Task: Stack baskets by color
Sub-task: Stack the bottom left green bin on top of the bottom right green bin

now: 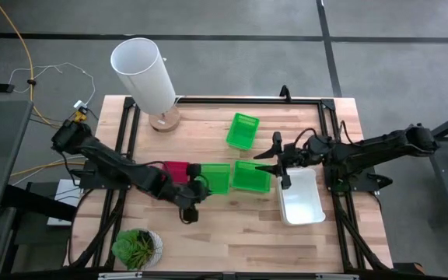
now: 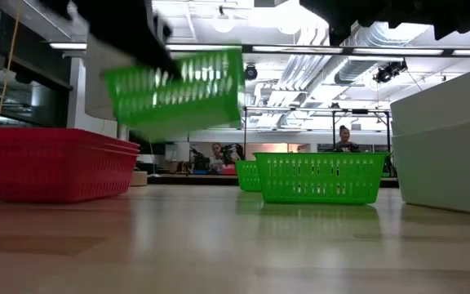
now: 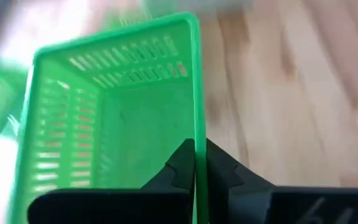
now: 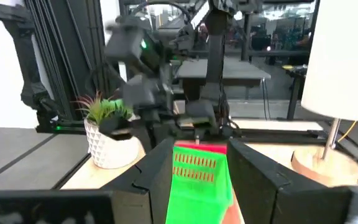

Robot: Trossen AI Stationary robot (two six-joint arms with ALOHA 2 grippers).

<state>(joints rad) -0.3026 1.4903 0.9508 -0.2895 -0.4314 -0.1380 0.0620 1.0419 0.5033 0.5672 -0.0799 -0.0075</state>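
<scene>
My left gripper (image 1: 195, 189) is shut on a green basket (image 1: 216, 177), which hangs tilted above the table in the low view (image 2: 174, 90). Beside it, red baskets (image 1: 176, 169) rest stacked on the table (image 2: 51, 163). A second green basket (image 1: 251, 176) stands on its bottom on the table to the right, and a third (image 1: 242, 130) lies farther back. White baskets (image 1: 302, 196) sit at the right. My right gripper (image 1: 274, 162) hovers open and holds nothing, above the gap between the second green basket and the white ones. My left gripper pinches one side wall of the green basket at its rim (image 3: 195, 134), near a corner, one finger inside the basket and one outside. The fingers come slanting down from the table's left and lie along that wall. The basket is lifted clear of the table and tilted.
A tall white cylinder (image 1: 145, 74) on a round wooden base stands at the far left of the table. A small potted plant (image 1: 137, 247) sits at the near left corner. Bare wood lies along the near edge and the far right.
</scene>
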